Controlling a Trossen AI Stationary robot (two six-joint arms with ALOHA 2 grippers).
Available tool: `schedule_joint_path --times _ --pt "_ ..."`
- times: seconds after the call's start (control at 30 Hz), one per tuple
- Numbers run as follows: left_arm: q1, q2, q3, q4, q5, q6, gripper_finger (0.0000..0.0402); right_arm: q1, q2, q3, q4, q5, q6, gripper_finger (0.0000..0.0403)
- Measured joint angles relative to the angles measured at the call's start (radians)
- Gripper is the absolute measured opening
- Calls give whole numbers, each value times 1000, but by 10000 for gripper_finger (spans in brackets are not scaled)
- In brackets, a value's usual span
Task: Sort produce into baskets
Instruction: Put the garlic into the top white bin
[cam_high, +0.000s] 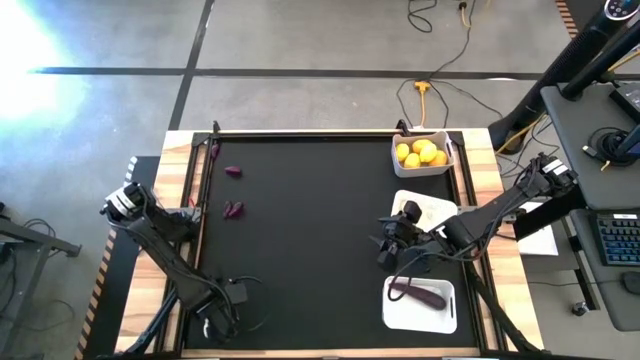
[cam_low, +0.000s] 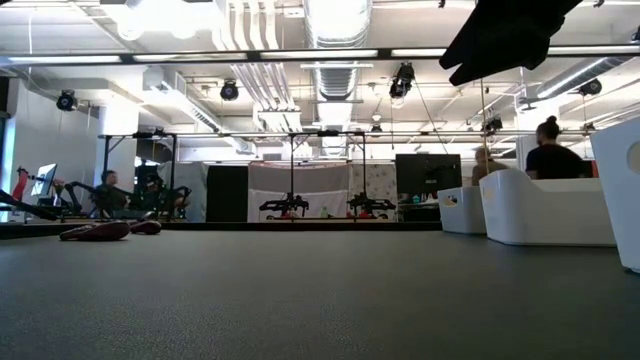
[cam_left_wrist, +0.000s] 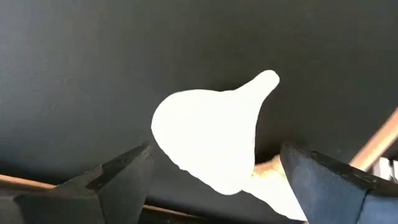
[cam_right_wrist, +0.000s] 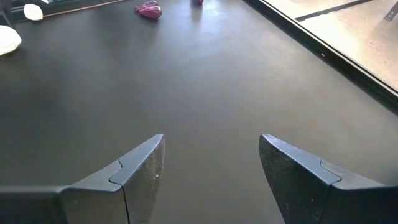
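Left wrist view: left gripper (cam_left_wrist: 211, 180) jaws apart around a white garlic bulb (cam_left_wrist: 208, 134); right gripper (cam_right_wrist: 211, 168) jaws apart over the bare mat (cam_right_wrist: 205, 81).

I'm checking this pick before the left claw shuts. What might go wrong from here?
1. The left claw stands open around a garlic bulb close to the table's wooden edge; a skewed close may push the bulb against it.
2. A second whitish piece lies right behind the bulb and may get pinched too.
3. The garlic basket is across the table, beside the right claw, so the arms may crowd there.
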Motion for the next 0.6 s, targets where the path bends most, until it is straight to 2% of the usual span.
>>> schedule_joint_path --times 0.37,0.47,0.6 --pt "1 99 -7 -2 -24 87 323 0 0 0 0 1 0 251" --pt "1 119 0 1 -34 93 299 0 0 0 0 1 0 253" --pt "3 119 26 2 -102 117 239 0 0 0 0 1 0 253"
